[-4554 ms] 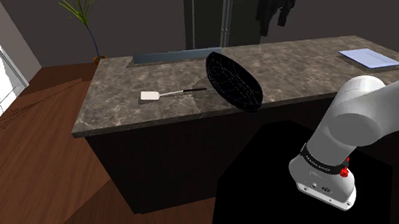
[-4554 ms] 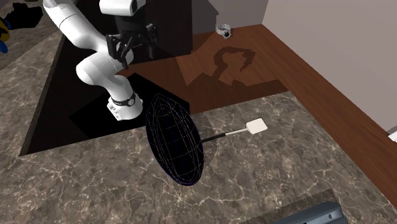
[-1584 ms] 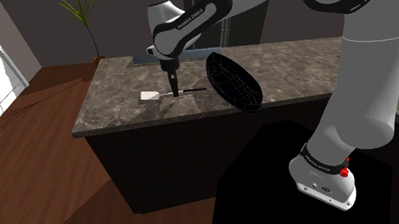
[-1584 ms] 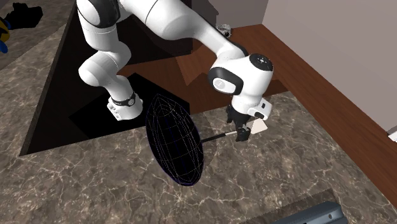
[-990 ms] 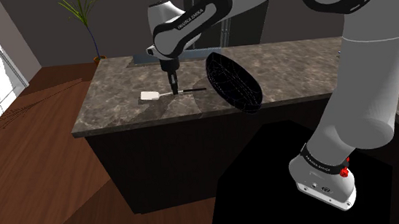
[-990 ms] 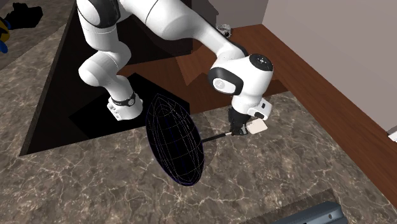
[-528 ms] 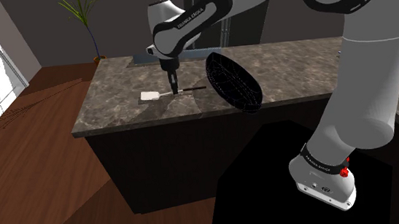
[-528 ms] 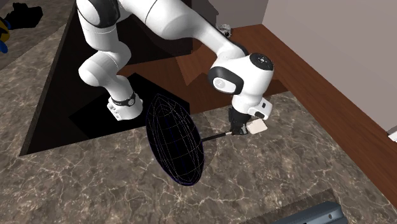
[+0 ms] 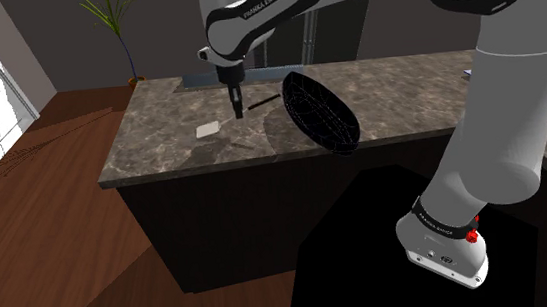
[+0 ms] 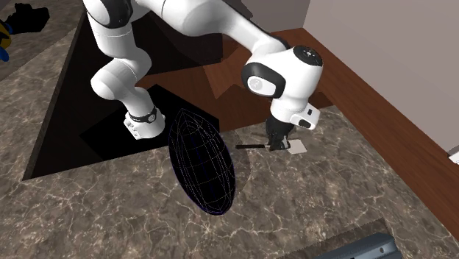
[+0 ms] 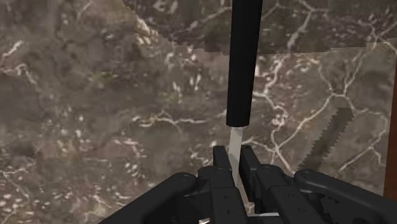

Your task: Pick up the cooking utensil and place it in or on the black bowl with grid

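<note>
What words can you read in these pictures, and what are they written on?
"FRANKA EMIKA": light letters on a dark band of the arm, on the link by its wrist, in the shoulder view.
Dark band low on the arm: light lettering, too small to read.
Spatula, black bowl, counter: no writing.

I read FRANKA EMIKA on the arm's dark forearm band. Lettering on its base band is beyond me.
</note>
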You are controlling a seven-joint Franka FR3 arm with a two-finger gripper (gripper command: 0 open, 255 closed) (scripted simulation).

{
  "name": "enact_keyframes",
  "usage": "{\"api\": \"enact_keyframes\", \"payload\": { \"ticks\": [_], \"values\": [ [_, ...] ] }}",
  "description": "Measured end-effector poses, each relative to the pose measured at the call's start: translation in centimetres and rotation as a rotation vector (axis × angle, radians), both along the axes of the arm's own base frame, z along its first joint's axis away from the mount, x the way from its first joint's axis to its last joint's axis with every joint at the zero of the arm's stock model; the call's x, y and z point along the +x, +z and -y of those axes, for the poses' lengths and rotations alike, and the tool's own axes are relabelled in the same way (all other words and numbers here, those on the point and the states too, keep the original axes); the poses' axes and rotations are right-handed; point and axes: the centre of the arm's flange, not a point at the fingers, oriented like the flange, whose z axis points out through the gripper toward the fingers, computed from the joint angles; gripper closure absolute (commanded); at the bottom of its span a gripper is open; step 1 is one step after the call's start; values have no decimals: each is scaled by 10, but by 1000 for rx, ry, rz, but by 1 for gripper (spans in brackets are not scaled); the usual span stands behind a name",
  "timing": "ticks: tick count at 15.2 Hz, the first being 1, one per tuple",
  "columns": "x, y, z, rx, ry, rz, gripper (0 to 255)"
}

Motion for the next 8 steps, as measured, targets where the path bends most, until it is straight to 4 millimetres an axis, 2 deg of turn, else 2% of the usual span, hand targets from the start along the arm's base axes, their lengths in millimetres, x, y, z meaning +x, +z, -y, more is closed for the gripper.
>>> {"api": "enact_keyframes", "payload": {
  "ticks": [8],
  "values": [
    [-1, 42, -1, 0, 0, 0, 255]
  ]
}}
